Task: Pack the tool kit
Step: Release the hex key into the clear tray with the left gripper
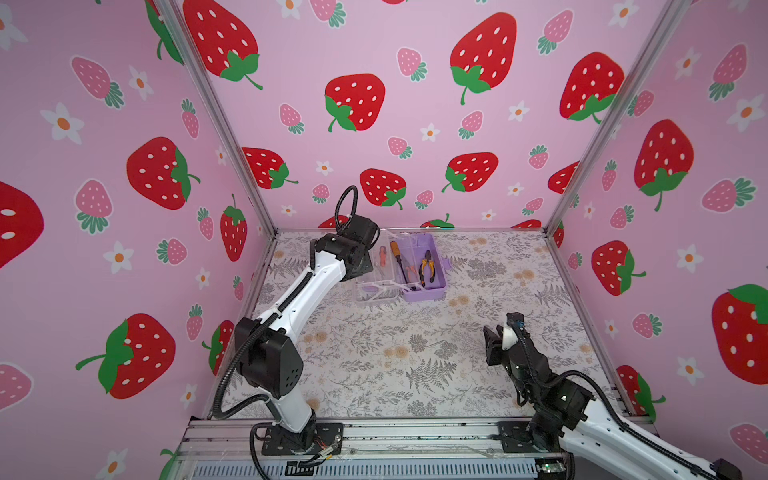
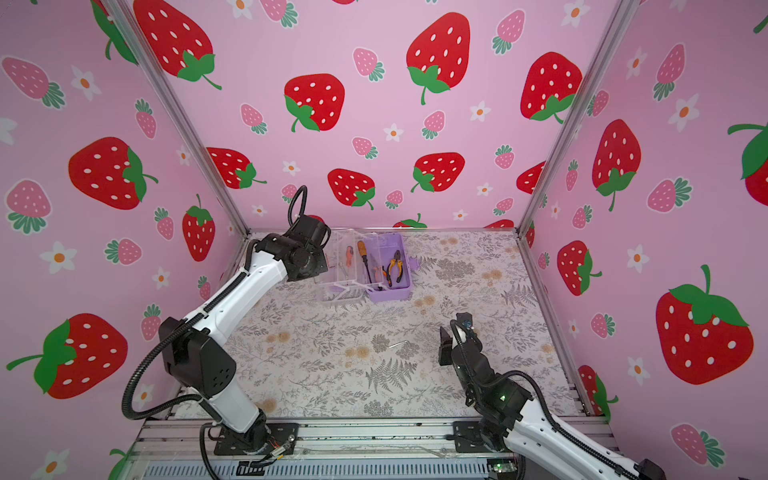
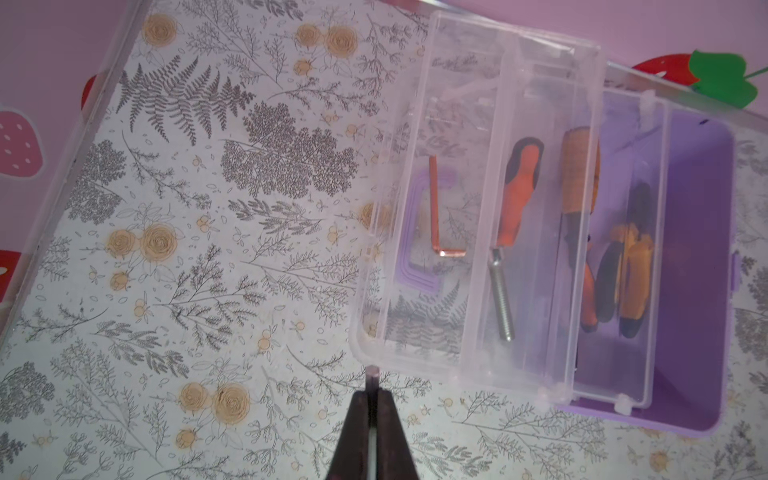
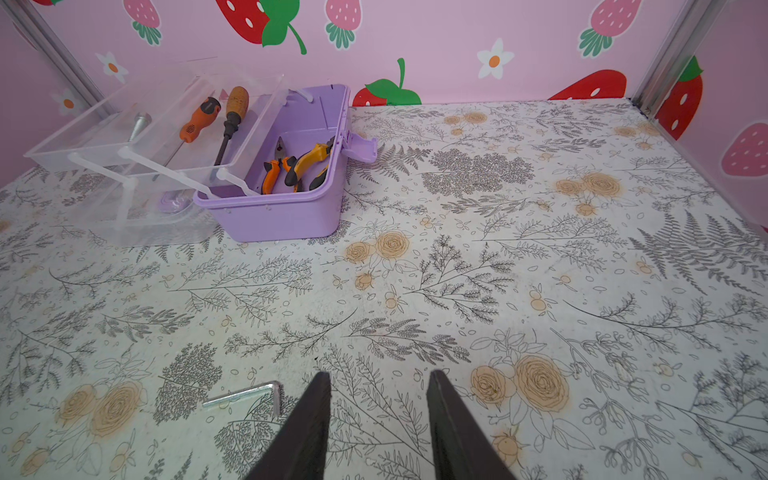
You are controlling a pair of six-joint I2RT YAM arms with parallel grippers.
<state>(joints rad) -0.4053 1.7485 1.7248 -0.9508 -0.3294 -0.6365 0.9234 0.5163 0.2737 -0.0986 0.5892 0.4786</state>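
The tabletop (image 1: 374,386) is flat. It is covered with paper showing grey ferns and tan roses. Pink walls (image 1: 374,50) with red strawberries stand around it, and shiny metal bars (image 1: 222,124) hold them up.

The lilac box (image 1: 424,294) sits at the back, in the upper middle of both top views. It is open. Its clear trays (image 1: 374,293) fold out to the left.

An orange screwdriver (image 4: 199,120) and a brown-handled screwdriver (image 4: 237,102) lie in the trays. The orange pliers (image 4: 311,162) lie down in the box.

A bent silver hex key (image 1: 434,344) lies alone on the tabletop, in the lower middle. It is near the right end effector (image 1: 500,331), which is spread with nothing in it. The left end effector (image 3: 372,395) is pressed together, just beside a corner of the clear trays.
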